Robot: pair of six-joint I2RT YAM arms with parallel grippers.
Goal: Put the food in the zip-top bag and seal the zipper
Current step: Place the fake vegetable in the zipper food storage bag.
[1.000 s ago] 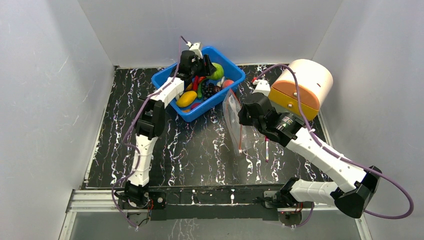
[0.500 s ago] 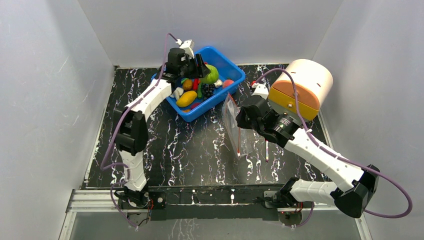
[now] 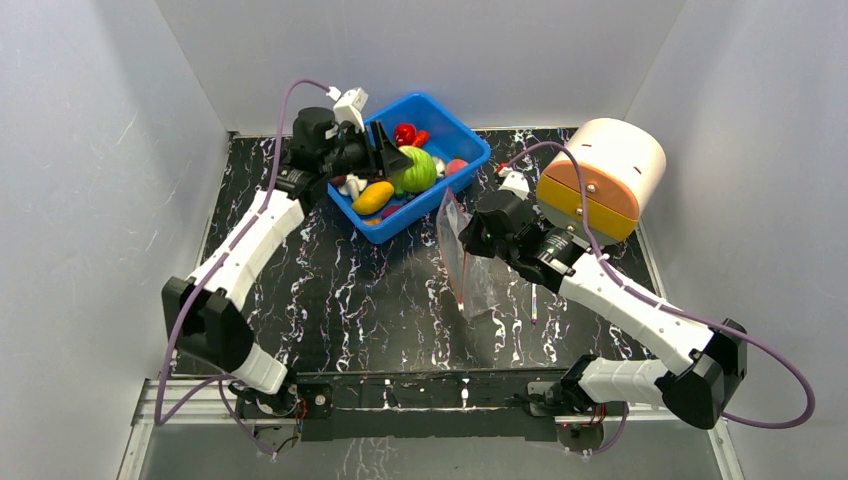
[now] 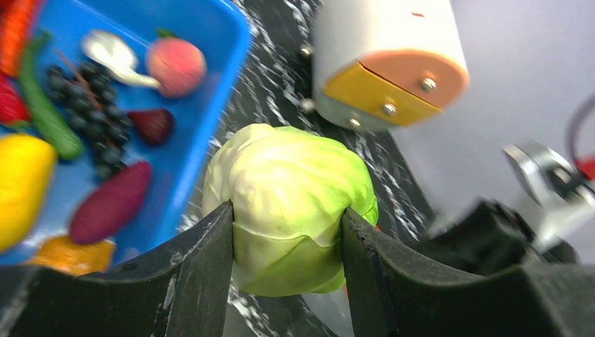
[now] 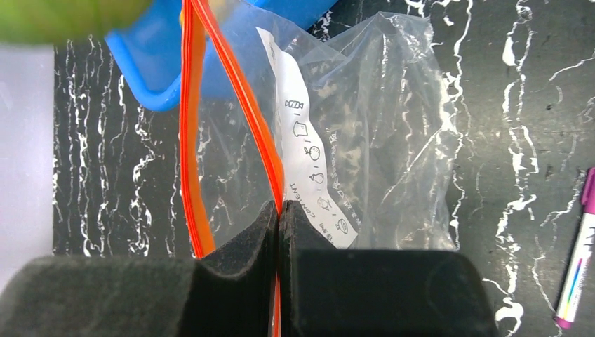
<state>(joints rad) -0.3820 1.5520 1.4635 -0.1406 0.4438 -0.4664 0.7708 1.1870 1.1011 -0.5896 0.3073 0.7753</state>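
The left gripper (image 4: 286, 210), squeezing the green cabbage (image 4: 288, 172), has lifted it up from the blue tub (image 3: 400, 225). The right gripper (image 5: 279, 210) pinches the zipper (image 5: 242, 91) of the bag (image 5: 393, 140), ready.

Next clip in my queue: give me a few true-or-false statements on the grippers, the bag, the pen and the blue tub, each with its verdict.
1. The left gripper grips the green cabbage. True.
2. The right gripper is open above the zip-top bag. False: it is shut on the zipper strip at the bag's mouth.
3. The bag already holds food. False: it looks empty.
4. A pen lies on the table beside the bag. True.
5. The blue tub is empty. False: a yellow piece and other toys lie in it.
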